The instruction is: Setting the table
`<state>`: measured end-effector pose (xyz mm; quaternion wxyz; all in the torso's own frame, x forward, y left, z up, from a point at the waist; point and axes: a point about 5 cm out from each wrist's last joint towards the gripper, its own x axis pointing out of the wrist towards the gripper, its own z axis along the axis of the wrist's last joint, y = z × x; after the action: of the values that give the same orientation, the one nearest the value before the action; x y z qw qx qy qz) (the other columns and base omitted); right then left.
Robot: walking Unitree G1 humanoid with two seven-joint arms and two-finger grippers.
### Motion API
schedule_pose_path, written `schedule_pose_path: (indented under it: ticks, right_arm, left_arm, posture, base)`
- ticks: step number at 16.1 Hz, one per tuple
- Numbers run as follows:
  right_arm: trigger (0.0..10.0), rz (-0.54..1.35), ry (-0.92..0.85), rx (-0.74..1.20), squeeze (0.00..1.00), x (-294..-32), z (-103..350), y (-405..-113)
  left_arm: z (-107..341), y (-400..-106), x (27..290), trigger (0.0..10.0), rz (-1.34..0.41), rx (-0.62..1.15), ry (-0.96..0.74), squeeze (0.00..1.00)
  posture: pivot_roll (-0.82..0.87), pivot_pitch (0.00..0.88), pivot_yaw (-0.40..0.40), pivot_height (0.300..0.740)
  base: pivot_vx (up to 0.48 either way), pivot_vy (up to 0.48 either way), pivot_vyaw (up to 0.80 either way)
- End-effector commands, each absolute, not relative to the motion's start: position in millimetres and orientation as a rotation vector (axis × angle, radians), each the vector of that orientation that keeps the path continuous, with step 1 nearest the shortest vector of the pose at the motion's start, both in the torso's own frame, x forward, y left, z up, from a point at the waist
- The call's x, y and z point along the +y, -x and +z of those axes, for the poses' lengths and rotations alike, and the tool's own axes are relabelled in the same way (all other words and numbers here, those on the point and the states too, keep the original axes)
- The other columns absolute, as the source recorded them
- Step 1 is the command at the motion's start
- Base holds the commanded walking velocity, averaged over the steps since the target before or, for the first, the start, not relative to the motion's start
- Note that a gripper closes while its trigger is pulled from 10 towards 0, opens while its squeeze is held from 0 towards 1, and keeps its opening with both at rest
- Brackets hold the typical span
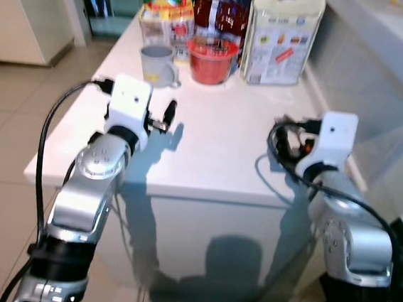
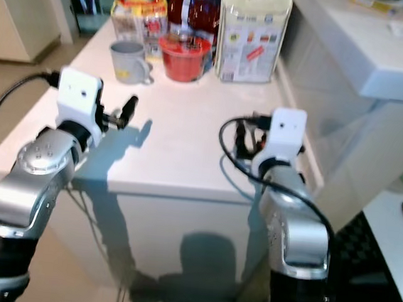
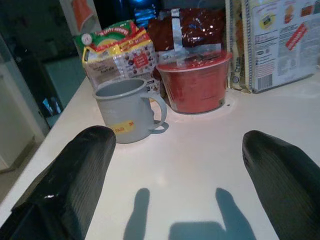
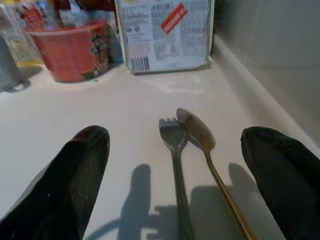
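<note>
Right gripper (image 4: 175, 185), jaws spread, hovers over fork (image 4: 176, 150) and spoon (image 4: 200, 137); left gripper (image 3: 175, 190) spread before grey mug (image 3: 127, 110).

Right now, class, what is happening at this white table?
A humanoid robot stands at a white table with both arms raised over it, holding nothing. The left pincer is open and points at a grey mug beside a red bowl. The right pincer is open above a fork and a spoon lying side by side on the table. Food packages stand at the far end.
</note>
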<state>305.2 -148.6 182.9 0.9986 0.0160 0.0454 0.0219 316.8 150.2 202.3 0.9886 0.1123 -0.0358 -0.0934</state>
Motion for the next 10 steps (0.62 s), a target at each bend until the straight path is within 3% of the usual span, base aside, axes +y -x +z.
schedule_pose_path:
  ticks: [1,2,3,8,10]
  right_arm:
    - [10.0,0.055,-0.048,0.106,0.00,-144.9,182.8,-305.6]
    - [10.0,0.055,-0.055,0.113,0.14,-145.7,182.5,-306.2]
    - [10.0,0.046,-0.061,0.122,1.00,-147.9,182.2,-307.7]
    - [10.0,0.006,-0.107,0.176,1.00,-168.8,180.4,-326.8]
    - [10.0,0.072,-0.124,0.222,1.00,-173.0,179.6,-342.1]
  left_arm:
    - [205.4,-315.0,153.9,10.0,-0.201,-0.084,-0.237,0.00]
    - [204.7,-314.2,153.6,10.0,-0.217,-0.079,-0.237,0.00]
    - [203.9,-313.2,152.7,10.0,-0.238,-0.074,-0.240,0.00]
    - [199.4,-307.7,141.5,10.0,-0.338,-0.058,-0.245,0.00]
    - [198.8,-307.2,138.9,10.0,-0.355,-0.055,-0.243,0.00]
  posture:
    - [0.01,0.000,0.013,0.740]
    - [0.01,0.000,0.013,0.740]
    - [0.01,0.000,0.013,0.740]
    - [0.00,0.000,0.013,0.740]
    - [0.00,0.000,0.014,0.740]
  base:
    - [0.000,0.000,0.00]
    - [0.000,0.000,0.00]
    - [0.000,0.000,0.00]
    - [0.000,0.000,0.00]
    - [0.000,0.000,0.00]
